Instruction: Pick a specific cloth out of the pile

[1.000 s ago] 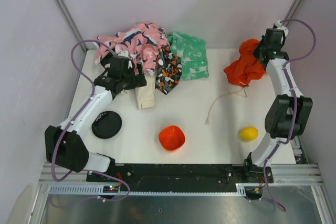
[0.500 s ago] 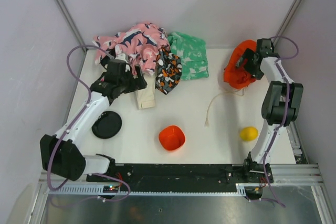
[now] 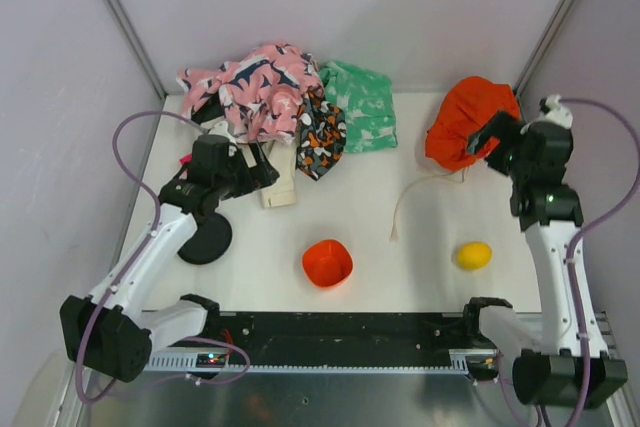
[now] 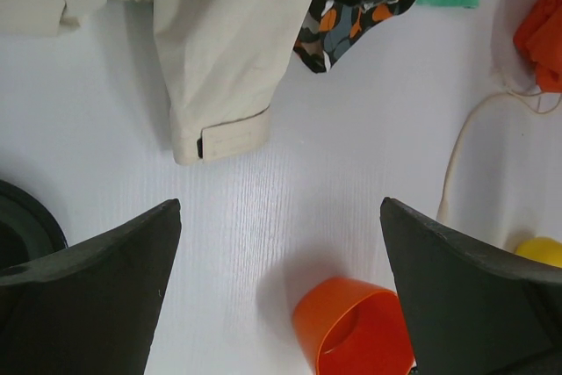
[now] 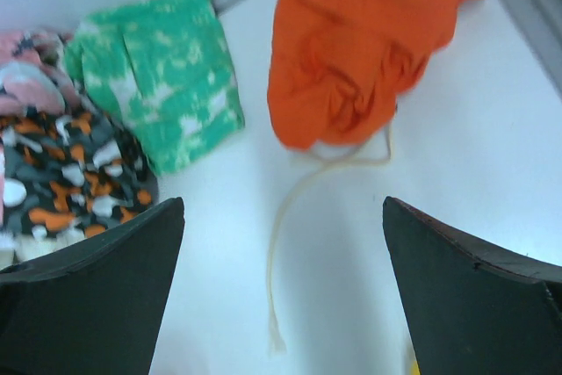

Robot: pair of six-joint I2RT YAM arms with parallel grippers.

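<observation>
Two hands work over a white worktop [image 3: 400,237]. The pile [image 3: 280,97] of mixed fabrics lies far left. The red-orange cloth [image 3: 468,119] lies apart, far right, just beyond the right hand [image 5: 283,201], whose fingers are spread and empty. The left hand [image 4: 279,203] is likewise spread near the pile. A red bowl [image 3: 327,262] sits front centre.

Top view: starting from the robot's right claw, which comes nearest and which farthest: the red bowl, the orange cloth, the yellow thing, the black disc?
From the right gripper:
1. orange cloth, just beside it, back right.
2. yellow thing, near edge, right side.
3. red bowl, near edge, middle.
4. black disc, far left side.
</observation>
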